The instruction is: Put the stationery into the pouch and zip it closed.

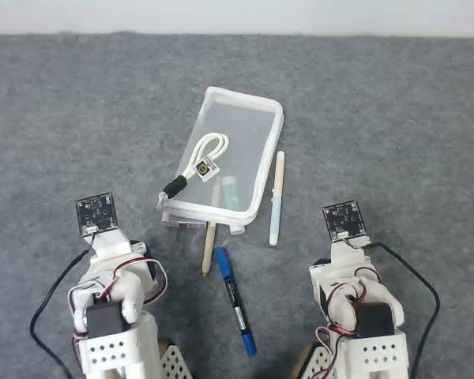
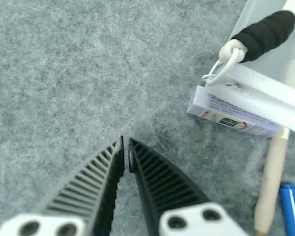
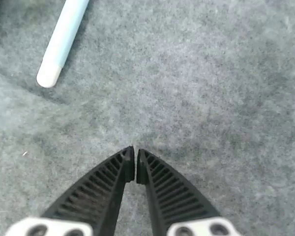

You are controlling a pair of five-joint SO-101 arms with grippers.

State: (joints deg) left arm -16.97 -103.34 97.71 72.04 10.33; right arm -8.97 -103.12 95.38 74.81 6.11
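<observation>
- The pouch point(image 1: 245, 126) looked light and limp. A pen tip pushed at its mouth would probably slide it off across the mat point(image 1: 395, 118) unless the other arm pinned it.
- The pencil point(image 2: 273, 182) and marker point(image 2: 292, 206) lay flat and close together. Fingers that came down without first spreading would likely roll them, and a grab for one could knock the other.
- The strap point(image 2: 265, 32) lay over the pouch and might snag or hide the zip pull when closing.
- I could not tell whether the pencil's far end sat inside the mouth or under the pouch, so a pull could drag the pouch along.
- The left gripper point(image 2: 126, 143) was clenched, its fingers point(image 2: 157, 177) nearly meeting at the tips, holding nothing, above bare mat.
- Ahead of those tips and toward the other arm lay the pouch's corner, the strap's clip and a small box point(image 2: 226, 113). The pencil and marker lay nearer, beside the fingers on that same side.
- The right gripper point(image 3: 135, 150) was likewise clenched and empty.
- The pen point(image 3: 64, 39) lay ahead of it, toward the left arm, well apart.
</observation>
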